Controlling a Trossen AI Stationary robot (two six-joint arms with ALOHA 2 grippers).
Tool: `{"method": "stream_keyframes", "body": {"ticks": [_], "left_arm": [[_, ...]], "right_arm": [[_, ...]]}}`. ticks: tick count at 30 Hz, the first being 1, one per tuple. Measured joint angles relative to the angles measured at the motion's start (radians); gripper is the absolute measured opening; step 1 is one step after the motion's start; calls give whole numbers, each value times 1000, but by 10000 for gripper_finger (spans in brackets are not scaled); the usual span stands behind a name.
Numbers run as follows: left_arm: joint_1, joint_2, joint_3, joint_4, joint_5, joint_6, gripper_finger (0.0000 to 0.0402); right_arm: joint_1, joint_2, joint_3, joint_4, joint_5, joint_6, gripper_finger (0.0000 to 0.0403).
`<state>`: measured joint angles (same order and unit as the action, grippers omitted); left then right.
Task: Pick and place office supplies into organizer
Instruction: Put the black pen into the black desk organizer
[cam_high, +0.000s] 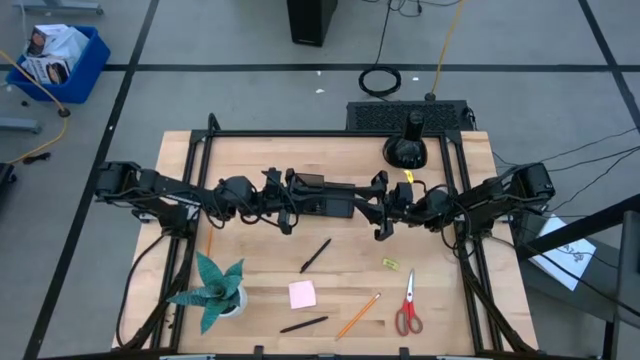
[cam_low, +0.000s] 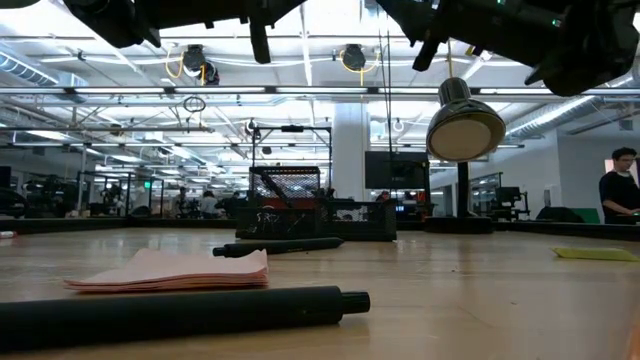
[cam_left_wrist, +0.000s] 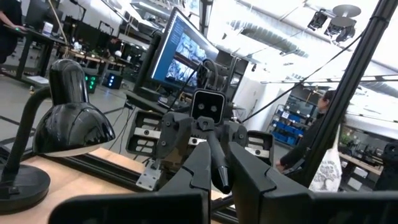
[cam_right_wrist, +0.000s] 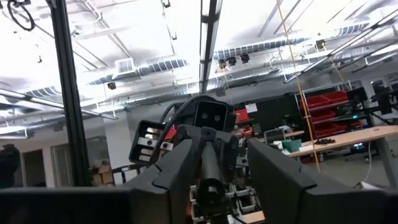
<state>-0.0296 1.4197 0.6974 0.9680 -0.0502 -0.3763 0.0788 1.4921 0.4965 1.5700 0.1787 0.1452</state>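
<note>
Black arms are both up over the table's middle, pointing at each other across the organizer (cam_high: 325, 196), w/ left gripper (cam_high: 285, 208) just beside its left end and right gripper (cam_high: 383, 212) just beside its right end. Neither holds anything; wrist views show each arm looking at the other, and the left fingers are closed, the right ones partly open. All supplies lie on the near half of the table, apart from both grippers: a black pen (cam_high: 315, 255) closest, lying diagonal, roughly between the two arms but a bit nearer the left one; pink sticky-note pad (cam_high: 302, 294) and a second black pen (cam_high: 304, 324) further toward the front edge; orange pencil (cam_high: 358, 315), also diagonal; red-handled scissors (cam_high: 408, 304) and small yellow piece (cam_high: 390, 263) on the right side, nearer the right arm. Teal plant (cam_high: 213, 288) sits front-left, desk lamp (cam_high: 407, 148) back-right. Prob. next pick = diagonal pen: gripper must drop toward the front edge and turn its jaws across the pen's long axis.
</note>
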Motion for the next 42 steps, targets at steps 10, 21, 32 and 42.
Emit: {"method": "stream_keyframes", "body": {"ticks": [10,21,32,42], "left_arm": [[0,0,0,1,-6,5,30],[4,0,0,0,-5,7,44],[68,-35,0,-103,18,-52,67],[129,-237,0,-473,-12,45,181]], "right_arm": [[0,0,0,1,0,-33,28],[0,0,0,0,-1,-38,44],[0,0,-1,-7,14,-73,32],[3,0,-1,-57,23,-103,26]]}}
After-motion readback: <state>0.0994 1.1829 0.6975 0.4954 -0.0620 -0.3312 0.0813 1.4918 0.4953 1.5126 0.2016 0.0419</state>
